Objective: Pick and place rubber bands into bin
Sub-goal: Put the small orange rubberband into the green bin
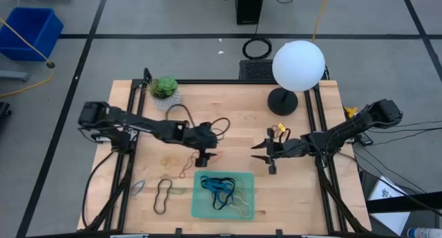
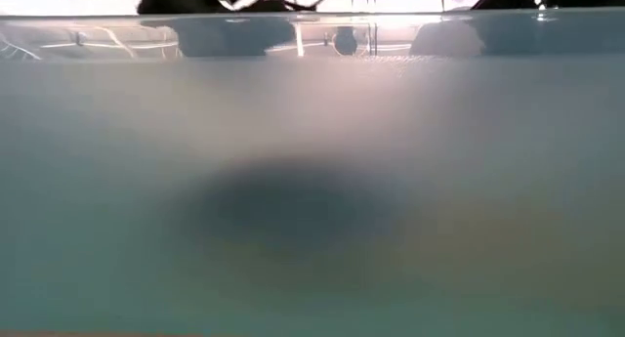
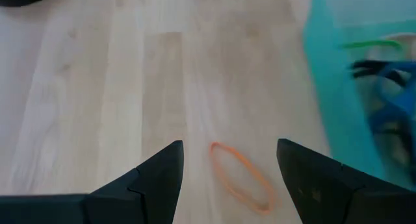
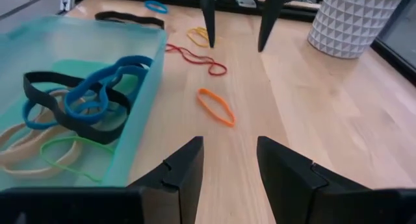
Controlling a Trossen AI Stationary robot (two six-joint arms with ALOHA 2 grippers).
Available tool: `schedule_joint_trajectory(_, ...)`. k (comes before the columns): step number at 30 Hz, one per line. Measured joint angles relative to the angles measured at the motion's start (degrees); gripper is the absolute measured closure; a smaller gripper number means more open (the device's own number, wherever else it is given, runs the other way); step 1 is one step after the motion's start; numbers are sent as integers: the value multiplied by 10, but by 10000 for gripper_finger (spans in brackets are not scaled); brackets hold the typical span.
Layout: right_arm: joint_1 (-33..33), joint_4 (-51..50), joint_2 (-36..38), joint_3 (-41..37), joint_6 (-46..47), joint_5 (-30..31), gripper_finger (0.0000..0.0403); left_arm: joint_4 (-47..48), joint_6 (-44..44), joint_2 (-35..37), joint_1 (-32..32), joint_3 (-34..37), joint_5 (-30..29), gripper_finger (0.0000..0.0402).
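An orange rubber band lies flat on the wooden table, below and between the open fingers of my left gripper, which does not touch it. It also shows in the right wrist view. My left gripper is near the table's middle, just beyond the far edge of the green tray. The tray holds blue, black, tan and green bands. My right gripper is open and empty, facing the left one across the orange band. The low view shows only the tray's blurred wall.
Loose on the table are red, yellow, black and blue bands. A potted plant and a white globe lamp stand at the far side. A blue bin sits on the floor.
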State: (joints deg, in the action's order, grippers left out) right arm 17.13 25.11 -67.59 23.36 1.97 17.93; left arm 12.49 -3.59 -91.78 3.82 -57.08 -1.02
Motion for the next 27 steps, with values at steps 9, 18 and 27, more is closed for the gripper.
schedule_joint_trajectory(9, -17, -3, 0, -9, -1, 0, 266, -5, 22, -83, -38, -27, 35, 147)
schedule_joint_trajectory(18, -18, 1, 0, -9, -13, 0, 270, -12, 8, -134, -37, -27, 82, 147)
schedule_joint_trajectory(27, -18, 3, 0, -9, -14, 0, 272, -9, 5, -166, -40, -28, 80, 147)
